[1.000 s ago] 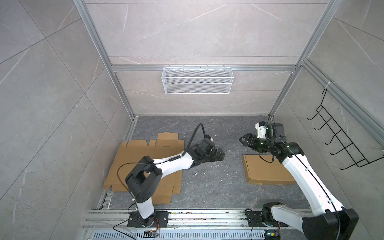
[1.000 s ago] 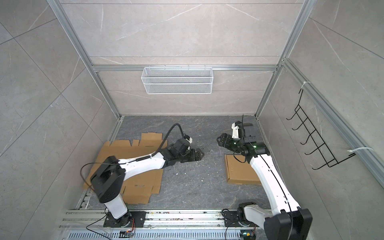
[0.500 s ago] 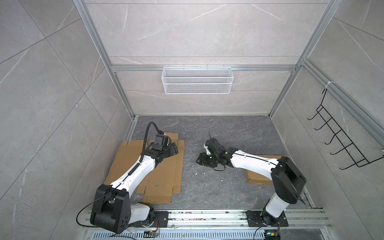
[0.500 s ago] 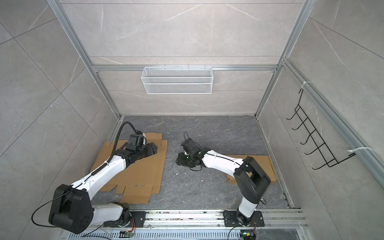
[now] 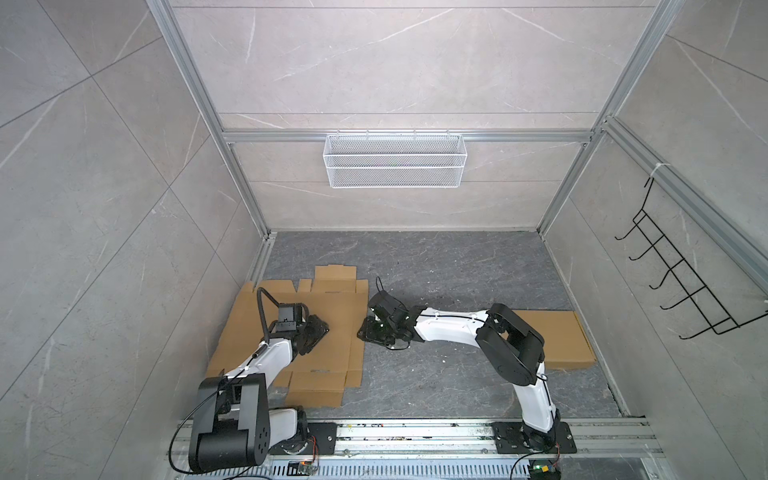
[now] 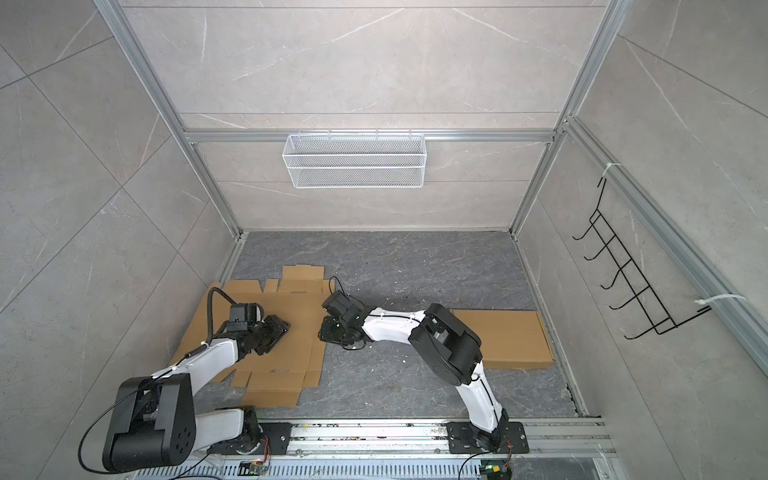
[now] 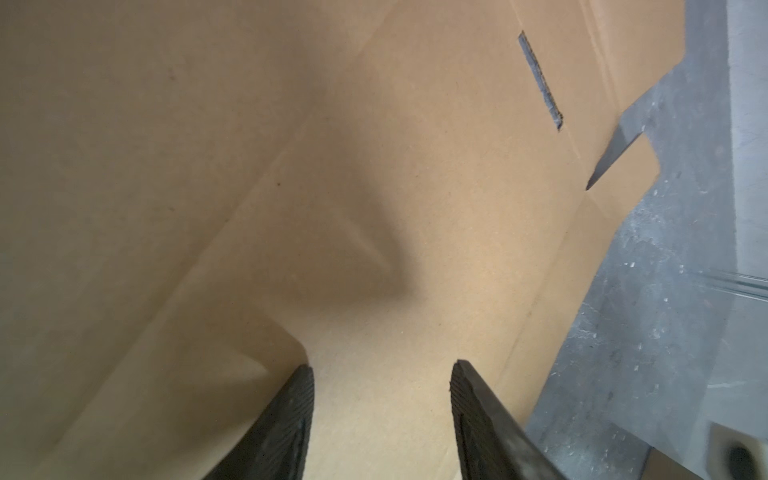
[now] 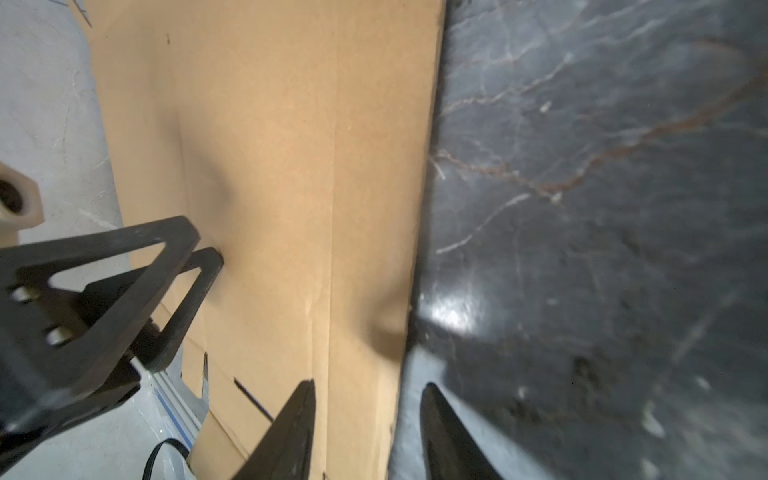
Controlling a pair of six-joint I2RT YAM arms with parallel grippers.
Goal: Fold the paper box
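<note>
The paper box is a flat brown cardboard blank point(image 5: 340, 349) point(image 6: 301, 353) lying on the left of the dark floor. My left gripper point(image 5: 321, 332) point(image 6: 283, 330) hovers low over its middle panel. In the left wrist view that gripper point(image 7: 382, 370) stands open, with only bare cardboard point(image 7: 291, 166) between its fingers. My right gripper point(image 5: 364, 332) point(image 6: 323, 330) reaches across to the blank's right edge. In the right wrist view it point(image 8: 370, 388) is open and straddles that edge: one finger over the cardboard point(image 8: 291, 166), the other over the floor. The left gripper point(image 8: 203, 247) also shows there.
A second flat, folded cardboard piece point(image 5: 557, 340) point(image 6: 511, 340) lies at the right, partly under my right arm. A white wire basket point(image 5: 395, 160) hangs on the back wall and a black hook rack point(image 5: 681, 282) on the right wall. Metal rails point(image 5: 415, 432) run along the front.
My left gripper swung from the floor's middle back over the blank. My right gripper came down from the right to the blank's right edge. Both sets of jaws have narrowed.
</note>
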